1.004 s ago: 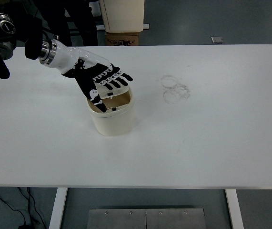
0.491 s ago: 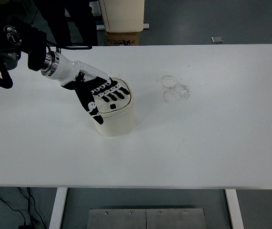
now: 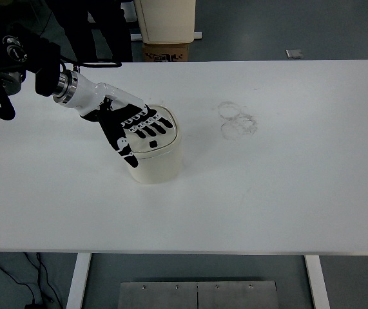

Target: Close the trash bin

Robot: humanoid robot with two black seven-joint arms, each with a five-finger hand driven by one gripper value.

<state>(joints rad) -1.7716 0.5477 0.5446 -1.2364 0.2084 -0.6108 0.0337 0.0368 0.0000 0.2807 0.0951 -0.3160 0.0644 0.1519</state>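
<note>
The left hand (image 3: 135, 125), fingers spread flat, presses the lid (image 3: 160, 136) onto the trash bin (image 3: 154, 164); next it should probably lift away.

A wide white rectangular table (image 3: 287, 193) bears faint grey ring-shaped smudges (image 3: 237, 120) right of centre. Behind its far edge stand a cream cabinet (image 3: 165, 19) over a brown cardboard box (image 3: 166, 51) (partly hidden) and a small grey floor plate (image 3: 293, 54).

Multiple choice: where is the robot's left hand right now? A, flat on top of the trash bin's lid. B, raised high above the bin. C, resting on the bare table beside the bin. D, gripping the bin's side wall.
A: the left hand lies with fingers spread across the lid of the trash bin.
</note>
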